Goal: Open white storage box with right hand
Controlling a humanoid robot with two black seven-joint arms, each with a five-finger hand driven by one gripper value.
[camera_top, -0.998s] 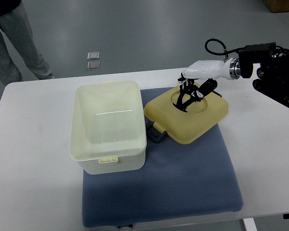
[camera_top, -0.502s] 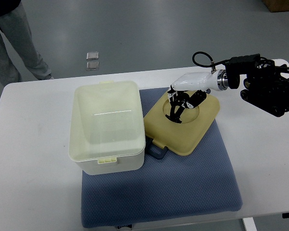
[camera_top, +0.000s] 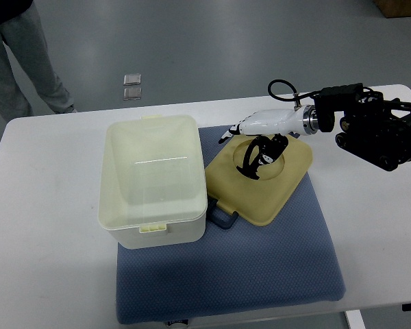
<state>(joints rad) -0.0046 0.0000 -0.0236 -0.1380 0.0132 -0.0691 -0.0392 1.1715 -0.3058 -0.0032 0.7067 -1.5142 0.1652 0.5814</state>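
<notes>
The white storage box (camera_top: pixel 154 179) stands open on the left part of a blue mat (camera_top: pixel 260 267), and I can see down into its pale inside. Its cream lid (camera_top: pixel 260 195) lies on the mat to the right, its left edge close against the box. A grey handle (camera_top: pixel 222 216) sticks out at the lid's near-left corner. My right hand (camera_top: pixel 255 147) reaches in from the right. Its dark-tipped fingers (camera_top: pixel 250 159) are opening over the round recess in the lid's top.
The mat lies on a white table (camera_top: pixel 48 240). A person's grey trouser legs (camera_top: pixel 14 62) show at the far left beyond the table. Two small square plates (camera_top: pixel 132 86) lie on the floor. My black right forearm (camera_top: pixel 377 130) hangs over the table's right end.
My right hand has moved left with the lid, which slid and turned a little beside the box. The box has not moved.
</notes>
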